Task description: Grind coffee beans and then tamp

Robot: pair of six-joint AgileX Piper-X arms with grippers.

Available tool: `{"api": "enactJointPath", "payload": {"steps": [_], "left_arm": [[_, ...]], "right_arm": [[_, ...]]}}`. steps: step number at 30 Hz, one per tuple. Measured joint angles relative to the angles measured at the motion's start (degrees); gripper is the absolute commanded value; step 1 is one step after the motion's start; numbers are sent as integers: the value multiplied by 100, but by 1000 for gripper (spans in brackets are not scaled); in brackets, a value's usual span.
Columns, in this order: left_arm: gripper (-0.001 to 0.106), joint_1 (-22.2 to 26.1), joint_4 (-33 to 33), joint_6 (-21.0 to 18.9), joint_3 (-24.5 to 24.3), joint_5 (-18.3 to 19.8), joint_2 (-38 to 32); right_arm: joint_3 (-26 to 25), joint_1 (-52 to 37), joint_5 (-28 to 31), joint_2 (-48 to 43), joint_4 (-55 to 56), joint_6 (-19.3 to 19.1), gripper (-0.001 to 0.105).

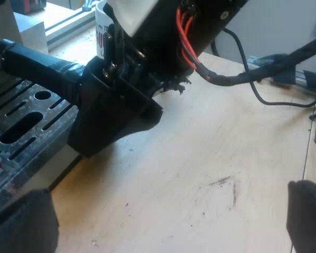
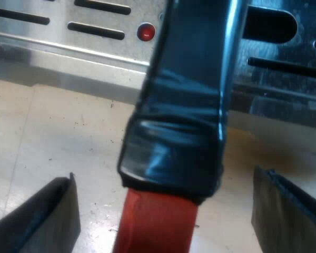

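Left wrist view: the left gripper point(image 1: 163, 224) hangs spread wide above the wooden table point(image 1: 200, 158), holding nothing. The right gripper point(image 1: 113, 118) is at the holder's dark handle point(image 1: 37, 66), beside the machine's drip tray point(image 1: 21, 132).

Right wrist view: the right gripper's fingers point(image 2: 42, 216) stand wide apart. The handle's red end point(image 2: 158, 224) lies between them, touching neither.

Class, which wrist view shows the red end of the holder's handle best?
The right wrist view: the red end sits close, inside the open right end effector. The left wrist view shows the dark handle, its end hidden behind the right end effector.
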Motion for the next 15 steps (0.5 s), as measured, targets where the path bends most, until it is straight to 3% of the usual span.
{"api": "enactJointPath", "payload": {"steps": [11, 15], "left_arm": [[90, 0, 0, 0, 0, 0, 0], [90, 0, 0, 0, 0, 0, 0]], "right_arm": [[0, 0, 41, 0, -201, -143, 70], [0, 0, 41, 0, -205, -143, 58]]}}
